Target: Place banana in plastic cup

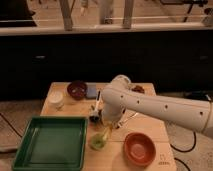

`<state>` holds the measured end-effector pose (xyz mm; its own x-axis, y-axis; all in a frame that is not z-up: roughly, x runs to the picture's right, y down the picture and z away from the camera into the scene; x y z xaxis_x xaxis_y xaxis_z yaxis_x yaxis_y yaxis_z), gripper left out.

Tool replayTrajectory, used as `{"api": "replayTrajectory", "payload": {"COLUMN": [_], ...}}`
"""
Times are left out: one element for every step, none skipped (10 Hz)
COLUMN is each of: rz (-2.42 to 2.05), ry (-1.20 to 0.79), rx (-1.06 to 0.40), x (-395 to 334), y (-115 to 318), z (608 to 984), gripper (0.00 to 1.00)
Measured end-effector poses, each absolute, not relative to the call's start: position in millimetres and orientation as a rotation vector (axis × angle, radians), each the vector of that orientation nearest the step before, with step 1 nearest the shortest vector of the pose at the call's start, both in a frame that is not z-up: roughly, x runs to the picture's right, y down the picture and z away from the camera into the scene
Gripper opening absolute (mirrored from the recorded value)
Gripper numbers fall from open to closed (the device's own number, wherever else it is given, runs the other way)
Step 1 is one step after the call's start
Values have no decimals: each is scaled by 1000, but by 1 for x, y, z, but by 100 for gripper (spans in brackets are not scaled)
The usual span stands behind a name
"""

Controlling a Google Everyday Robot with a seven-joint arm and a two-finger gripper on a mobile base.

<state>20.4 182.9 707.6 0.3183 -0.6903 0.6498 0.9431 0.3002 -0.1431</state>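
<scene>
The gripper (109, 124) hangs just above the plastic cup (98, 144), the banana (105, 133) slanting into it.

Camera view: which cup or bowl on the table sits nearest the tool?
The light-green plastic cup, between the green tray and orange bowl; the tool hovers just above it. The white cup and dark red bowl sit farther back.

The gripper (106, 125) hangs at the end of a white arm (150, 105) speckled with small dark dots. It is just above the light-green, translucent plastic cup (98, 143). Directly beneath the gripper, the banana (107, 133) is yellow. To the gripper's right in the view, toward the front, sits an orange-red bowl (139, 148). To its left lies a dark green tray (50, 142). Behind it on the left stand a white cup (56, 99) and a dark red bowl (77, 89). The table (150, 127) is light tan wood.
</scene>
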Motion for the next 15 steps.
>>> {"api": "replayTrajectory", "payload": {"rz": [-1160, -1163, -1168, -1172, -1174, -1174, -1169, -1166, -1167, -1172, -1173, -1175, -1179, -1182, -1185], "ry": [-530, -534, -541, -549, -555, -565, -572, -577, -581, -586, -588, -588, -592, -592, -593], "rx": [-571, -577, -586, -593, -597, -605, -615, -623, -628, -633, -635, -639, -643, -645, -648], "x": [17, 15, 12, 9, 6, 3, 1, -1, -5, -11, -13, -15, -18, -20, -22], "y": [187, 191, 198, 204, 207, 213, 218, 222, 225, 228, 230, 231, 233, 235, 236], "z": [707, 706, 704, 703, 702, 702, 702, 702, 702, 703, 703, 703, 703, 702, 702], "gripper": [0, 0, 0, 0, 0, 0, 0, 0, 0, 0, 0, 0, 0, 0, 0]}}
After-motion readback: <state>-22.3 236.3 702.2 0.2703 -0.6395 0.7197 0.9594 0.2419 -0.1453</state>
